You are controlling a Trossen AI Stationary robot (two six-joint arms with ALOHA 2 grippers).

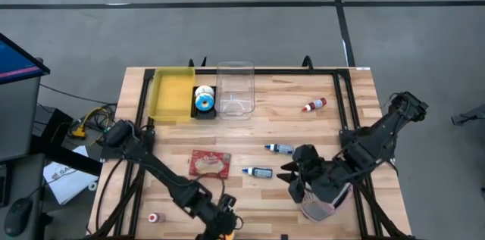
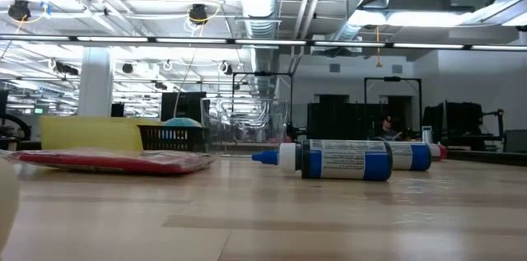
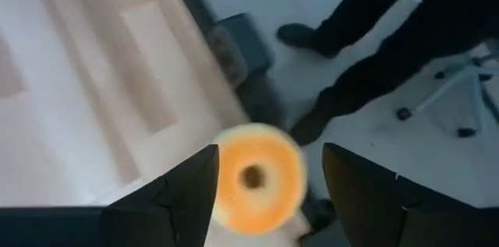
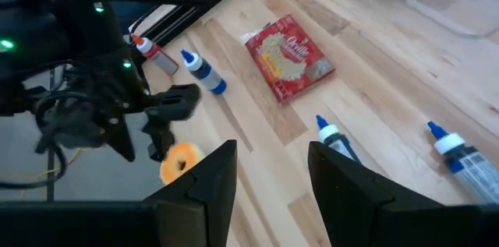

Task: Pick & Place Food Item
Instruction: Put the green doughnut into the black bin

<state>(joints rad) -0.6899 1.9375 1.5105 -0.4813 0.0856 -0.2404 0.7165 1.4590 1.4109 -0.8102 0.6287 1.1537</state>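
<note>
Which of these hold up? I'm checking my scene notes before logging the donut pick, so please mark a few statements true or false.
1. A red packet lies flat on the table. True.
2. The orange donut sits in the yellow bin. False: it is between the open fingers of the left gripper, at the table's near edge.
3. The red-capped bottle is inside the clear box. False: it lies on the table, apart from the box.
4. The right gripper holds a blue bottle. False: it is open and empty.
5. The yellow bin is by the table's far edge. True.
</note>
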